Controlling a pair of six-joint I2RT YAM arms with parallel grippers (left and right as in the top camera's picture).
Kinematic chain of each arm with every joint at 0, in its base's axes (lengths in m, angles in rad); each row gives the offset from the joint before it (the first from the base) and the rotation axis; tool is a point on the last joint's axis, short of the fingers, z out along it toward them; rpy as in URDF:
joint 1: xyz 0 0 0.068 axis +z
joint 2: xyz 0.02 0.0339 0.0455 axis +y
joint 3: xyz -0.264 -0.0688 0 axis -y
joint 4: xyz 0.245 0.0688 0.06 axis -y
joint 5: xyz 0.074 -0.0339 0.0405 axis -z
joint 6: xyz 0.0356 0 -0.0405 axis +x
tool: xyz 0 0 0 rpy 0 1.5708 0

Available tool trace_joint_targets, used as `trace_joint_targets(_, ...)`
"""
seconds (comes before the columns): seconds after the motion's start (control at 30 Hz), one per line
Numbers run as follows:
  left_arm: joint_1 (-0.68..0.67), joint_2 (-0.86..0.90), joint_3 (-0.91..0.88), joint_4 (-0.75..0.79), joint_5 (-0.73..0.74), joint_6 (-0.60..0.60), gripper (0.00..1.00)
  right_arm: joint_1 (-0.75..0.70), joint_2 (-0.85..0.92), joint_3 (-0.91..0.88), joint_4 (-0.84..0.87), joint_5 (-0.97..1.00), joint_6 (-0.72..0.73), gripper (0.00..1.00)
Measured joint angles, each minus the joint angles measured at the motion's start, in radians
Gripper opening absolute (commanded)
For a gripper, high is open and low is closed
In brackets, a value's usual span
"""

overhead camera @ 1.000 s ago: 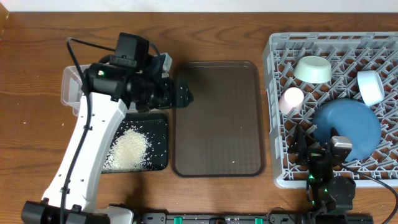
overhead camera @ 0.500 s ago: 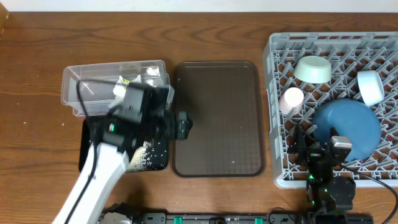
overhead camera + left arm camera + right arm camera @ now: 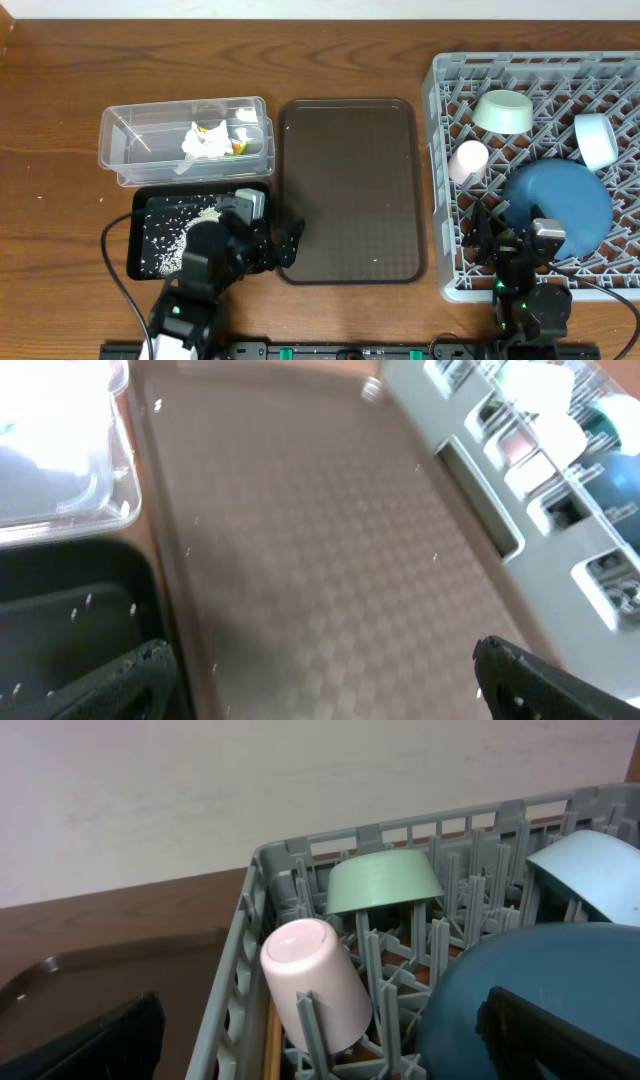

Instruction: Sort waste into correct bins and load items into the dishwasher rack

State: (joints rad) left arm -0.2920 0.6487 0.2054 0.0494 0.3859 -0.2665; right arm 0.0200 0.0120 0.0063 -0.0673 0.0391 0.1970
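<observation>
The clear tub (image 3: pixel 125 135) holds the crumpled white napkin (image 3: pixel 204 141) and the yellow-green wrapper (image 3: pixel 238 147). Rice grains (image 3: pixel 168 244) lie in the black tray (image 3: pixel 137 225) in front of it. In the grey dishwasher rack (image 3: pixel 437 140) are the mint-green bowl (image 3: pixel 503 110), pink cup (image 3: pixel 467 160), white bowl (image 3: pixel 596 138) and dark-blue plate (image 3: pixel 560 205). My left gripper (image 3: pixel 285 240) hangs open and empty over the seam between black tray and brown tray (image 3: pixel 320 680). My right gripper (image 3: pixel 492 222) stands open and empty at the rack's front, facing the pink cup (image 3: pixel 315 985).
The brown serving tray (image 3: pixel 350 190) lies between the bins and the rack, with a few stray grains on it (image 3: pixel 300 530). Bare wooden table (image 3: pixel 50 200) lies left of the bins. The rack's left wall (image 3: pixel 235 980) stands between my right fingers.
My left arm has drawn back from over the clear tub toward the table's front edge, uncovering the tub and the black tray. The right arm has not moved.
</observation>
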Motion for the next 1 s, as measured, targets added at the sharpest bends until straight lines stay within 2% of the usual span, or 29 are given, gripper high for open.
trace_joint_targets(0.2, 0.0, -0.105, -0.119, 0.143, 0.0, -0.03, 0.98, 0.0, 0.0, 0.0, 0.0, -0.001, 0.0, 0.99)
trace_joint_targets(0.43, 0.0, -0.184, -0.182, 0.154, -0.001, -0.045, 0.98, 0.0, 0.0, 0.0, 0.0, -0.001, 0.0, 0.99)
trace_joint_targets(0.73, 0.012, -0.289, -0.198, 0.109, -0.056, -0.048, 0.98, 0.0, 0.0, 0.0, 0.0, -0.002, 0.0, 0.99)
trace_joint_targets(1.0, 0.129, -0.414, -0.198, -0.009, -0.155, -0.048, 0.98, 0.0, 0.0, 0.0, 0.0, -0.002, 0.0, 0.99)
